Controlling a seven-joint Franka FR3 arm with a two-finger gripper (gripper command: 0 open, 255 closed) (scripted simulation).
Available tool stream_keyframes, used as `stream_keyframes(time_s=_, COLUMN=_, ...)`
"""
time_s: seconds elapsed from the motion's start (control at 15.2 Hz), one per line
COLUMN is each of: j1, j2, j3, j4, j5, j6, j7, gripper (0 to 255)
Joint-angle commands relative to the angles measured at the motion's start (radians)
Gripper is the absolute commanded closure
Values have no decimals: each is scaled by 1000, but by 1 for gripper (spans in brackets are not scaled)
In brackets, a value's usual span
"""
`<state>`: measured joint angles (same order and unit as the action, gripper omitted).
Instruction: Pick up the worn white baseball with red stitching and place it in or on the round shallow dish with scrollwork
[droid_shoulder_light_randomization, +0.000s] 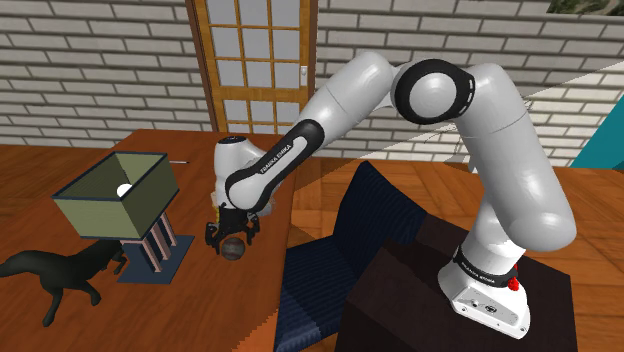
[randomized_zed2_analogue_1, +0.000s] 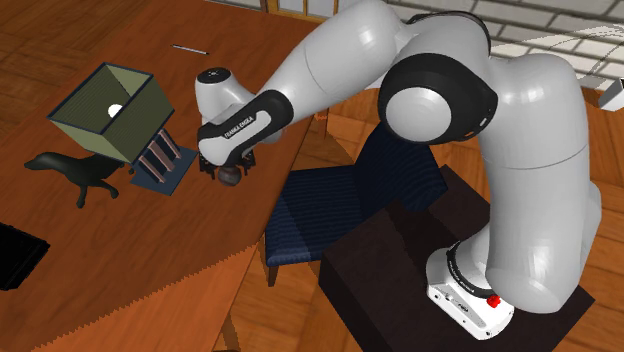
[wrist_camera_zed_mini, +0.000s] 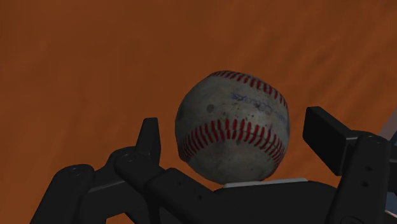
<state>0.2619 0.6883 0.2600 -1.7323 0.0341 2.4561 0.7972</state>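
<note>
While the tool (droid_shoulder_light_randomization: 231, 238) straddles the worn baseball (wrist_camera_zed_mini: 232, 127) on the worktop (droid_shoulder_light_randomization: 180, 310), its fingers (wrist_camera_zed_mini: 324, 137) apart and touching nothing, you have grasp, lift and placing left.

The baseball (wrist_camera_zed_mini: 232, 127) is grubby off-white, flecked with grey, with red stitching and faint blue lettering. The hand (droid_shoulder_light_randomization: 231, 238) is all black. The bench (wrist_camera_zed_mini: 95, 63) is warm reddish-brown wood grain. The open box (droid_shoulder_light_randomization: 100, 215) is olive green and the chair (droid_shoulder_light_randomization: 320, 275) is dark blue.

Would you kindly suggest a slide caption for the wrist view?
Open fingers flank a scuffed, red-stitched baseball over the brown table, not yet gripping it.
</note>
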Motion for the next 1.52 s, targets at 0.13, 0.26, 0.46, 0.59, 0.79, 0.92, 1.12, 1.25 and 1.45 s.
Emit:
stream_keyframes(time_s=0.13, j1=1, j2=2, j3=0, j4=-1, j5=0, j6=4, j7=1, gripper=0)
stream_keyframes(time_s=0.26, j1=1, j2=2, j3=0, j4=-1, j5=0, j6=4, j7=1, gripper=0)
stream_keyframes(time_s=0.46, j1=1, j2=2, j3=0, j4=-1, j5=0, j6=3, j7=1, gripper=255)
stream_keyframes(time_s=0.59, j1=1, j2=2, j3=0, j4=-1, j5=0, j6=3, j7=1, gripper=255)
stream_keyframes(time_s=0.79, j1=1, j2=2, j3=0, j4=-1, j5=0, j6=4, j7=1, gripper=255)
stream_keyframes(time_s=0.92, j1=1, j2=2, j3=0, j4=-1, j5=0, j6=4, j7=0, gripper=255)
stream_keyframes(time_s=1.12, j1=-1, j2=-18, j3=3, j4=-3, j5=2, j6=-13, j7=2, gripper=255)
stream_keyframes(time_s=1.25, j1=-4, j2=-37, j3=5, j4=-5, j5=5, j6=-30, j7=3, gripper=255)
stream_keyframes(time_s=1.45, j1=-7, j2=-64, j3=9, j4=-5, j5=9, j6=-57, j7=5, gripper=255)
